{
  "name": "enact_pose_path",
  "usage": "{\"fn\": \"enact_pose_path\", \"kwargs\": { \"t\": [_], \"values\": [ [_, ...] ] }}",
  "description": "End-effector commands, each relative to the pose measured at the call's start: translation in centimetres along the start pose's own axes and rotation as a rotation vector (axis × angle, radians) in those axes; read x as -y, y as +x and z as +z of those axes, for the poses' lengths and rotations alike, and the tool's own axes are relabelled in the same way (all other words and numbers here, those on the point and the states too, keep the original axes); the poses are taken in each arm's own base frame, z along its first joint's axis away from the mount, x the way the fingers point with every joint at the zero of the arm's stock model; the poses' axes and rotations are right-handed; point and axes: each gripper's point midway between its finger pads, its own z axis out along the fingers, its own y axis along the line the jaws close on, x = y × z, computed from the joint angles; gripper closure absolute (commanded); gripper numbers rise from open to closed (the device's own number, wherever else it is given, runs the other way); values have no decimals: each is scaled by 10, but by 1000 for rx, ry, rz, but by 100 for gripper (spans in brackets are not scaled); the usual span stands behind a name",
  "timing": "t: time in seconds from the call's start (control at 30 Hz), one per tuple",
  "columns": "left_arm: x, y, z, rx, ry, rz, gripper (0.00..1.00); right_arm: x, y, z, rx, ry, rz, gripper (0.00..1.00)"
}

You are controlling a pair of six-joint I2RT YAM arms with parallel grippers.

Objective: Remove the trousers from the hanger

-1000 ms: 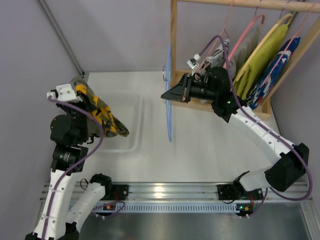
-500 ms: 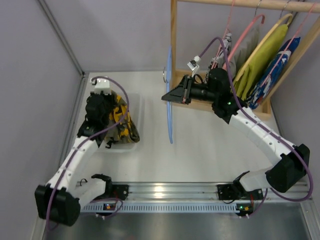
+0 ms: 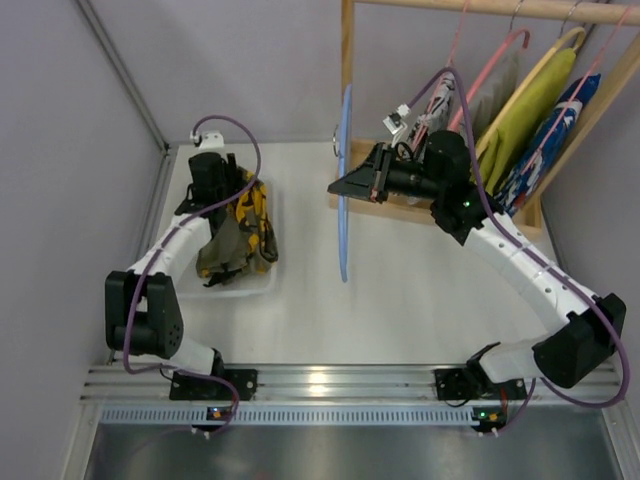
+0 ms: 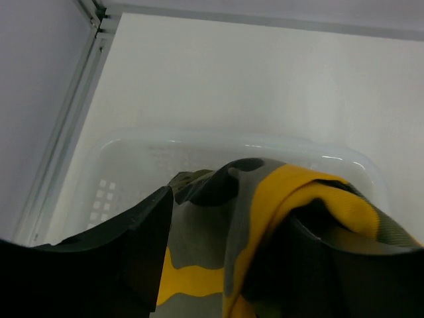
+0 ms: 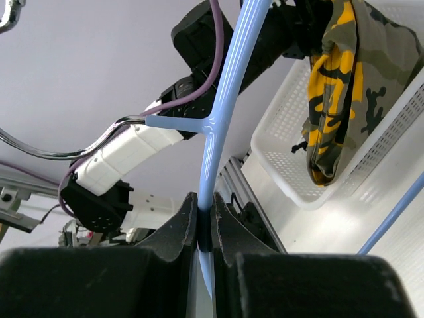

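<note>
Two pieces now, well apart. From above: trousers (image 3: 238,235) off the hanger (image 3: 343,240) and bunched in the white bin (image 3: 245,290), right at the left gripper (image 3: 228,192). Bare blue hanger upright in the right gripper (image 3: 352,187), just beside the wooden rack (image 3: 347,40). By the look of it, removal itself done; only finishing letting go of the cloth left. Left jaws lost under fabric in this view.

Down the left wrist: camouflage and yellow cloth between the dark fingers (image 4: 142,245), which are opening to let go of the trousers. One fingertip hidden behind the cloth, lower cloth unseen.

From the right wrist: pinched tight on the hanger's thin bar, trousers beyond, in the bin. Hook partly out of frame. Impossible to tell whether the hem touches the bin floor.
</note>
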Motion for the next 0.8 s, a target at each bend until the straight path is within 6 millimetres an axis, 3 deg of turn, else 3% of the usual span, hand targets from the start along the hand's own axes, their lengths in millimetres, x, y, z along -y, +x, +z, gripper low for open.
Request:
{"fn": "enact_pose_path", "kwargs": {
  "t": [0.0, 0.07, 0.1, 0.23, 0.27, 0.33, 0.37, 0.53, 0.63, 0.77],
  "values": [
    [4, -50, -23, 99, 93, -128, 35, -56, -37, -24, 126, -100, -132, 100],
    [15, -76, -49, 160, 191, -171, 19, -59, -45, -26, 154, -95, -131, 100],
    [18, -85, -60, 184, 225, -184, 15, -60, -48, -27, 165, -92, -132, 100],
    [37, -138, -136, 343, 455, -204, 10, -67, -62, -31, 214, -88, -121, 100],
    [46, -155, -170, 403, 562, -186, 11, -63, -60, -31, 212, -69, -90, 100],
    [55, -163, -204, 445, 669, -178, 11, -60, -65, -32, 238, -45, -51, 100],
    [62, -161, -232, 461, 759, -177, 11, -63, -66, -34, 248, -48, -38, 100],
    [86, -152, -304, 422, 1029, -260, 11, -57, -76, -31, 289, -22, -30, 100],
    [106, -145, -321, 332, 1149, -299, 11, -43, -80, -25, 301, 4, -14, 100],
    [141, -134, -323, 220, 1203, -254, 12, -33, -87, -17, 324, 24, 7, 100]
  ]
}}
